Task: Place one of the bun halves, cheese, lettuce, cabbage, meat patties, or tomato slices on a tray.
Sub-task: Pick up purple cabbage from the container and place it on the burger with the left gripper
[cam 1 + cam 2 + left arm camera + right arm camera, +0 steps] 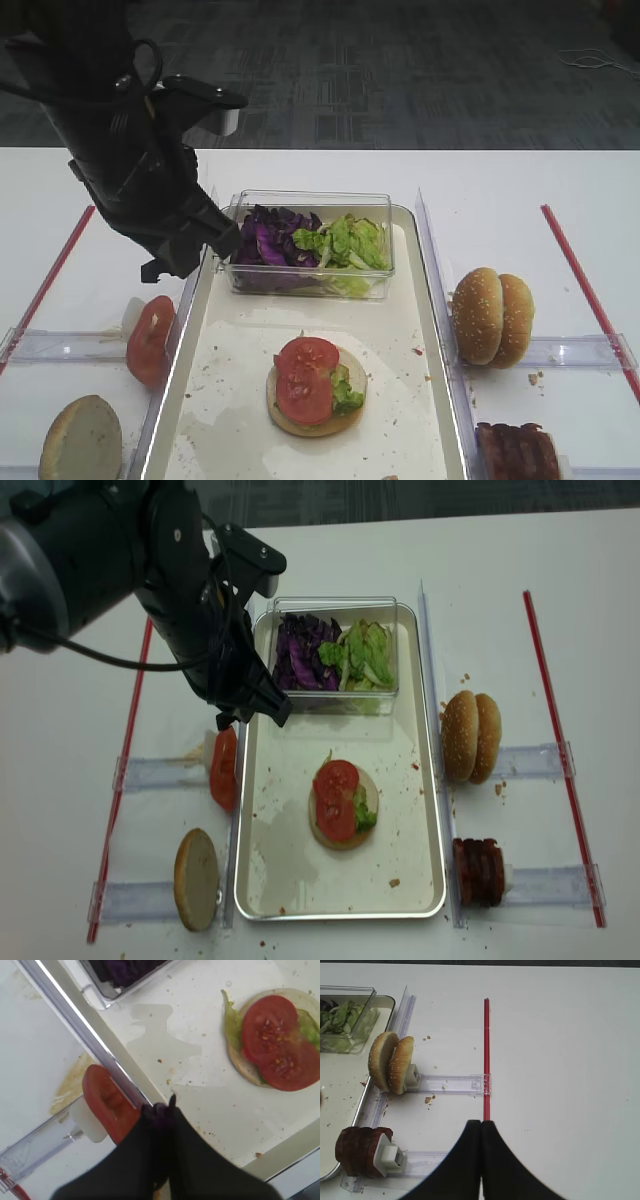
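Note:
My left gripper is shut on a small dark purple piece of cabbage and hangs over the left rim of the tray. In the high view it sits beside the clear box. On the tray lies a bun half with lettuce and two tomato slices on top. More cabbage and lettuce fill the box. My right gripper is part open and empty, over bare table right of the meat patties.
Left of the tray, tomato slices stand in a clear holder and a bun half lies near the front. Right of the tray stand bun halves and meat patties. Red strips mark both sides.

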Robot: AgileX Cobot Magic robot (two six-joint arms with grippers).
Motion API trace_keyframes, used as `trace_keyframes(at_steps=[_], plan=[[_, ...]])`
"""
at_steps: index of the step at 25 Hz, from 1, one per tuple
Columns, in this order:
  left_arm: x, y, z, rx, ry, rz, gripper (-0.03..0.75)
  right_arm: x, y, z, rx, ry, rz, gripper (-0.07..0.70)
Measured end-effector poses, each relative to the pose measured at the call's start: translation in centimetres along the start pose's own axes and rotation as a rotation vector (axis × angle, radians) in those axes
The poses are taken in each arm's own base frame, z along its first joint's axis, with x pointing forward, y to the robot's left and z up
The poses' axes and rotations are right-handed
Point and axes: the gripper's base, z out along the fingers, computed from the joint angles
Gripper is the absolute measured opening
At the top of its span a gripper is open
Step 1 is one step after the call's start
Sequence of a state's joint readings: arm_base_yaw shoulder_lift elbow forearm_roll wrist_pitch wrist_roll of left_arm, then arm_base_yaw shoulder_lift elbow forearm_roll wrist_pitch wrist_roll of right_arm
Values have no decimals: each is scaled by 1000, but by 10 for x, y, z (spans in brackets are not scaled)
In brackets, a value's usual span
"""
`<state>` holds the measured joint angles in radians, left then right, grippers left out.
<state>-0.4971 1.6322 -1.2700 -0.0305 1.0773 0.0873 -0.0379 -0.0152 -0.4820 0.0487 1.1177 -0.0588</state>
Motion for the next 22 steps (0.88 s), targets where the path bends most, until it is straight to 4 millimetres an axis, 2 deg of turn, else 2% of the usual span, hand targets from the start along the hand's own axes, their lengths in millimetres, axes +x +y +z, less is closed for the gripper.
trace_keyframes(at_steps=[5,14,16,22], plan=[[-2,-12,1,7,-13,46,43,0,0,0,0,0,0,315],[2,-89,0,64,-47,281,42,0,0,0,0,0,-2,315],[4,-102,-1,74,-55,317,42,0,0,0,0,0,-2,315],[2,-110,5,79,-61,337,42,0,0,0,0,0,-2,315]])
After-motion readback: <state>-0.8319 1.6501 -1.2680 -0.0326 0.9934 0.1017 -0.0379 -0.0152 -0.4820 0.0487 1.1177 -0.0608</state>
